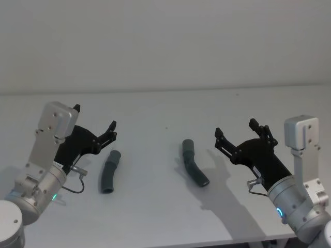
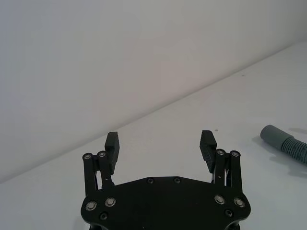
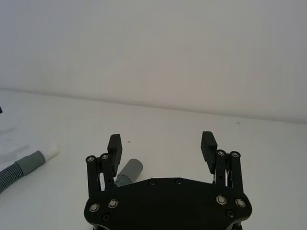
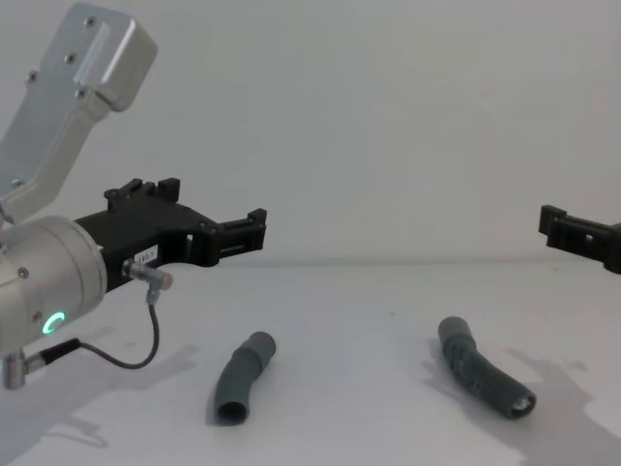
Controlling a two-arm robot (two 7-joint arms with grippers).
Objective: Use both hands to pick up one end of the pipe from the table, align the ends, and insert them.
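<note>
Your left claw (image 1: 95,117) and right claw (image 1: 236,128) both hang spread and empty over the counter (image 1: 155,111), left pipe (image 1: 109,171) lying nearer its left edge, right pipe (image 1: 194,169) nearer its right, well apart, so come down square on each ribbed middle, leaving the cuffs (image 1: 187,146) free.

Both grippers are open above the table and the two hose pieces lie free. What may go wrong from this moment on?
1. The left hose piece and the right hose piece lie loose on the table; a finger of the left gripper or the right gripper that touches first may roll one away.
2. Both pieces are curved, so a grasp far from the cuff may leave the ends misaligned.
</note>
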